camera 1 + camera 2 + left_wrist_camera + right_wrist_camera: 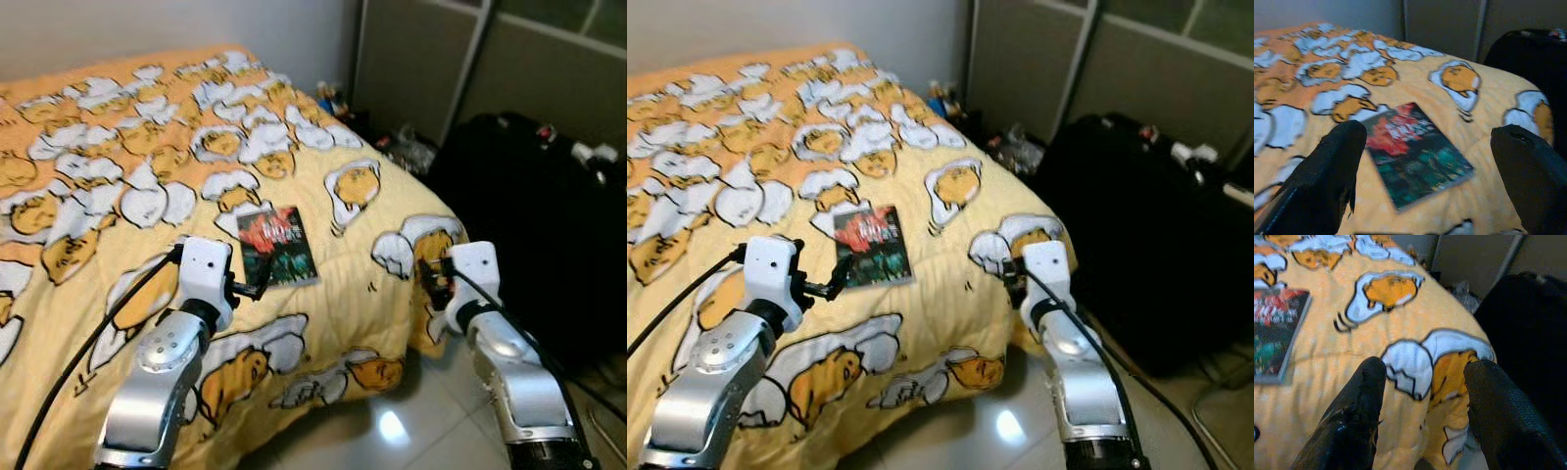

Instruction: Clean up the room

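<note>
Bed (88, 117), book (1413, 152), left pincer (1432, 161) apparently spread

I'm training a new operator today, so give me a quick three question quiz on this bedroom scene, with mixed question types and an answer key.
1. True or false: the book lies flat on the yellow bedspread.
2. Which gripper is nearest the book? A) left gripper B) right gripper
3. Fill in: the large black object to the robot's right of the bed is a ____.

Key
1. True; nothing holds it.
2. A; its open fingers frame the book, while the right gripper hovers open over the bed's corner.
3. Suitcase, as far as its shape shows.
</note>
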Tool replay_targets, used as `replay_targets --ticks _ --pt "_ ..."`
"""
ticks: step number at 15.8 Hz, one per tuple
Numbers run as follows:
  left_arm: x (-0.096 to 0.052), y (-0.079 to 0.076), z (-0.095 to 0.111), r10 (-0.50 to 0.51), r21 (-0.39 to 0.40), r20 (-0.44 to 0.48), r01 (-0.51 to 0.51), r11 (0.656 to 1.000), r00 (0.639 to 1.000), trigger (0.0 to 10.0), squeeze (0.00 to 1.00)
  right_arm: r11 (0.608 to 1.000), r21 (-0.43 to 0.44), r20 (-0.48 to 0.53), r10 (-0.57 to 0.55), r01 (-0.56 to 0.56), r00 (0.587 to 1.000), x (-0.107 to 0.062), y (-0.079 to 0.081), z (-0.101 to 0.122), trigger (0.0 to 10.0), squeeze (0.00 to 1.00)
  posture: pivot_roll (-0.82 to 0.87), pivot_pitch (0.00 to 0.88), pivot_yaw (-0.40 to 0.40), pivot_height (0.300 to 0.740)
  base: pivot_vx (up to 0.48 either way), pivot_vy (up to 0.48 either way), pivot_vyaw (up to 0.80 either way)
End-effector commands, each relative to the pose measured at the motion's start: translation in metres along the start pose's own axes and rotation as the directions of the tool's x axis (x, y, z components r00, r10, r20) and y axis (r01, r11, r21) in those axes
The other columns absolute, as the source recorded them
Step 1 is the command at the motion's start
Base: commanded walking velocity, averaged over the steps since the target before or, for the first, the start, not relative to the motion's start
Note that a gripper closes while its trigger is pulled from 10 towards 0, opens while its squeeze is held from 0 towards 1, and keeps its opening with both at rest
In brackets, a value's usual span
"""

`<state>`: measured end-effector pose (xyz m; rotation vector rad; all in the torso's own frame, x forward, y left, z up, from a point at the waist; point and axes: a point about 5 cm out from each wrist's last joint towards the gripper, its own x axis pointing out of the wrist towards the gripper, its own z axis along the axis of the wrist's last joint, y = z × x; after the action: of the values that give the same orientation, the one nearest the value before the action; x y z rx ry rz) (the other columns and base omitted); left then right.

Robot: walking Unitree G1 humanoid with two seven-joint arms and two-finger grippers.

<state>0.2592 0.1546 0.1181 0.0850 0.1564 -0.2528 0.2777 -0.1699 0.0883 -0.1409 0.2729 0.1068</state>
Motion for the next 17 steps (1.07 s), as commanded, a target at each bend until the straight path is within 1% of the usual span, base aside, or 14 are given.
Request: replay_targets --ticks 1,3,5,7,12,17 --pt "-0.0028 0.0076 -0.0007 0.025 0.011 -0.007 -0.025 1.0 1.0 10.0 0.0 1.0 0.003 0.016 0.028 -0.028 0.999 0.0024 0.0092 0.0057 10.0 0.0 -0.07 0.0 -0.011 0.74 0.349 0.0 0.0" --pt "-0.0029 0.0072 -0.0009 0.021 0.012 -0.007 -0.021 1.0 1.0 10.0 0.0 0.999 0.001 0.014 0.033 -0.033 0.999 0.0025 0.01 0.0054 10.0 0.0 -0.07 0.0 -0.011 0.74 0.349 0.0 0.0" --pt "-0.0019 0.0066 -0.0006 0.018 0.012 -0.005 -0.018 1.0 1.0 10.0 0.0 0.999 -0.005 0.012 0.052 -0.052 0.999 0.003 0.012 0.0058 10.0 0.0 -0.07 0.0 -0.011 0.74 0.347 0.0 0.65" --pt "-0.0011 0.0056 -0.0005 0.014 0.013 -0.005 -0.014 1.0 1.0 10.0 0.0 0.999 -0.003 0.012 0.046 -0.046 0.999 0.0034 0.0114 0.0059 10.0 0.0 -0.07 0.0 -0.012 0.74 0.347 0.0 0.8" --pt "0.0001 0.0059 -0.0004 0.009 0.019 -0.005 -0.009 1.0 1.0 10.0 0.0 0.999 -0.006 0.008 0.046 -0.046 0.999 0.0048 0.0114 0.0057 10.0 0.0 -0.08 0.0 -0.011 0.74 0.348 0.0 0.0" --pt "0.0001 0.0048 -0.0011 -0.002 0.027 -0.007 0.002 1.0 1.0 10.0 0.0 0.998 -0.003 -0.005 0.064 -0.064 0.998 0.0045 0.0152 0.0035 10.0 0.0 -0.08 0.0 -0.011 0.74 0.34 0.0 0.0"
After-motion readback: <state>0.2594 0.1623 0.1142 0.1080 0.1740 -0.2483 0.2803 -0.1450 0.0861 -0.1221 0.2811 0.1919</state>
